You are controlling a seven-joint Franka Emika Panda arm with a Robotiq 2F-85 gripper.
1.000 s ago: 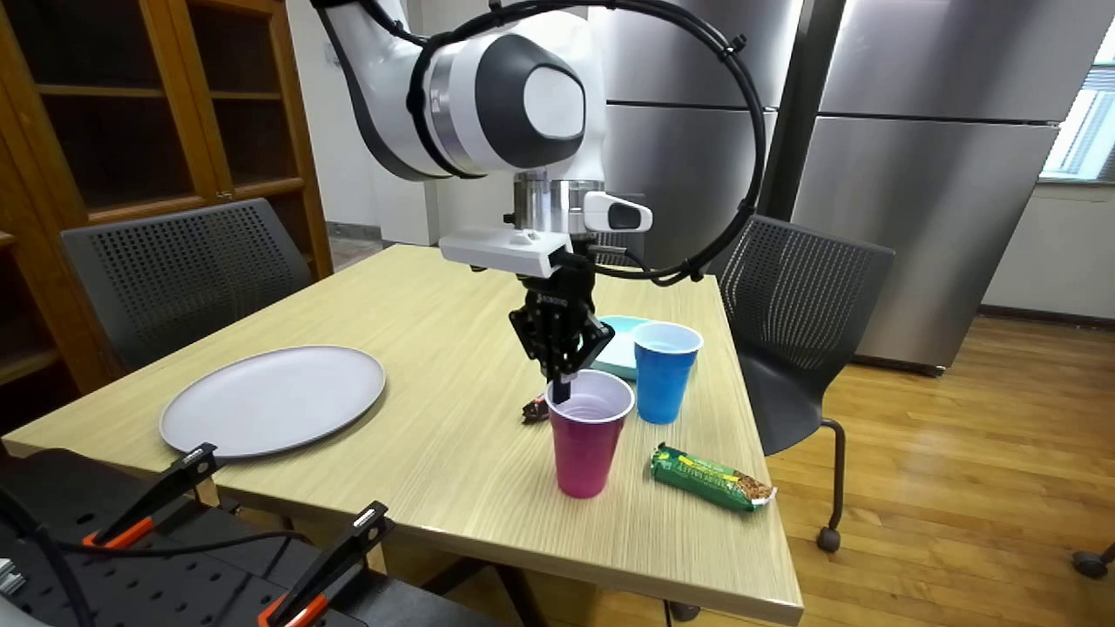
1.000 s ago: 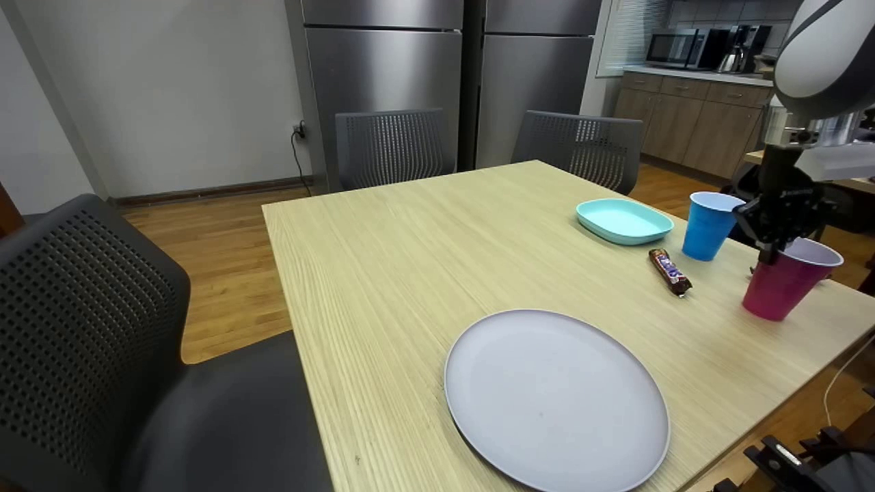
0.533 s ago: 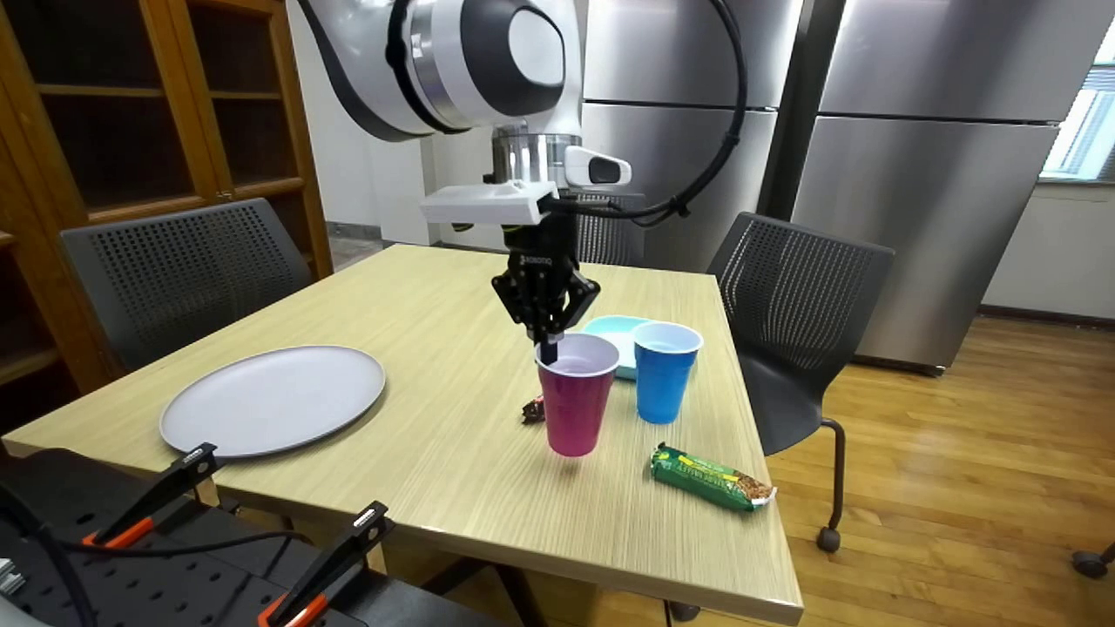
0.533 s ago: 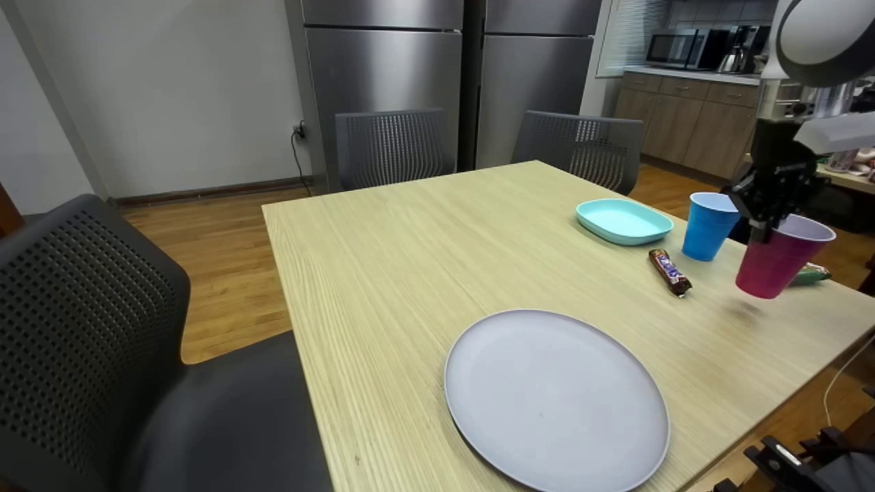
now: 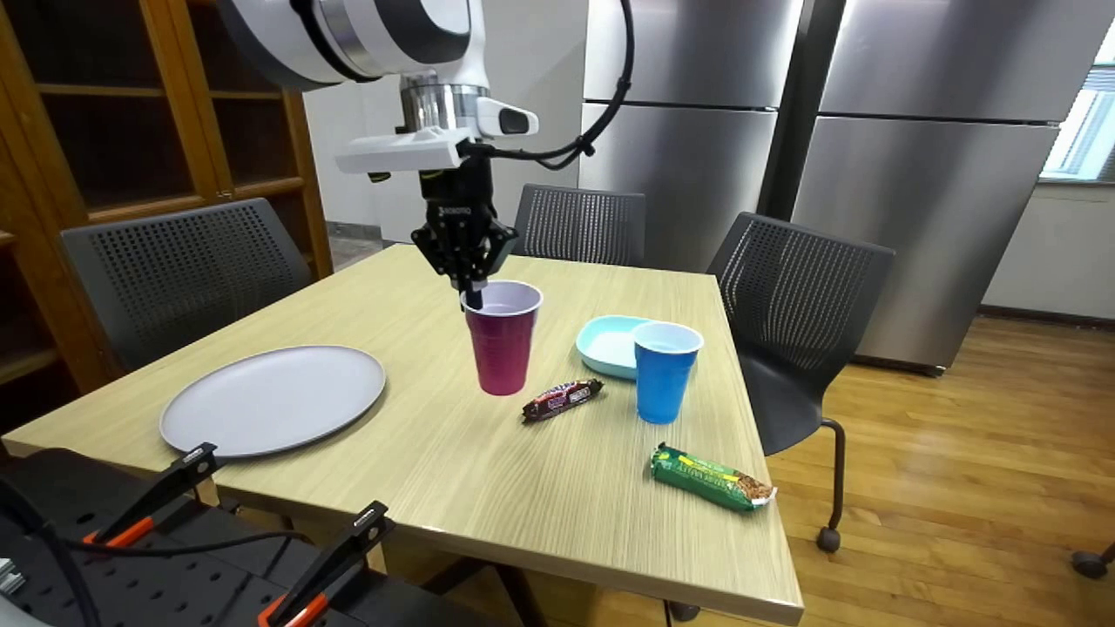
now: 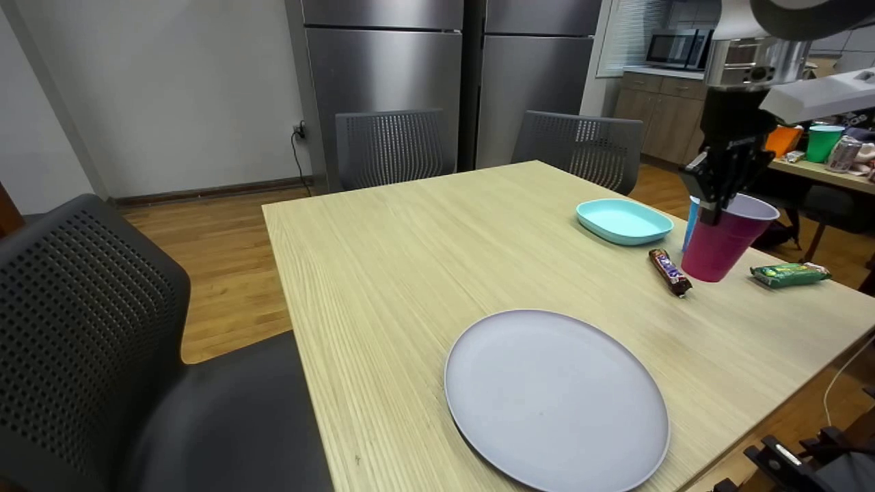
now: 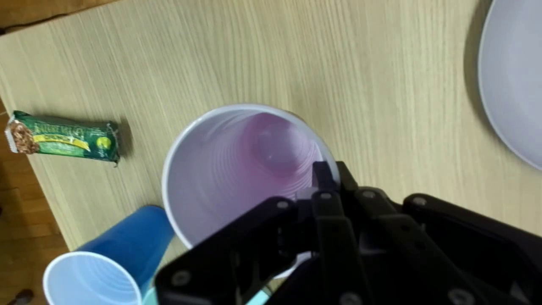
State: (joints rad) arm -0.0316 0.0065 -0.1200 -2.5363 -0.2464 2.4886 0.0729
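The maroon cup (image 5: 503, 353) hangs, as I judge, above the surface (image 5: 488, 470), mouth up and nearly upright; a small tilt I cannot exclude. My hand (image 7: 335, 174) pinches its wall at the rim: in the wrist view this is three o'clock of the mouth, with one finger (image 7: 324, 176) inside and the other outside. Because I grip only one side, the cup could swing, and its thin wall would probably bend under too strong a squeeze; so an even, moderate pressure, slow motion and a level mouth seem the best way to carry it. Below, care is also needed: in an exterior view the brown-wrapped bar (image 5: 562, 401) appears just beside the cup's bottom, between four and five o'clock from the cup, so enough height should be given. There the turquoise dish (image 5: 610, 347) is farther, at three o'clock. Around the cup in the wrist view, the blue cup (image 7: 116, 250) stands at eight o'clock, the green-wrapped bar (image 7: 63, 136) lies between nine and ten, and the grey plate (image 7: 516, 84) between two and three, well apart.
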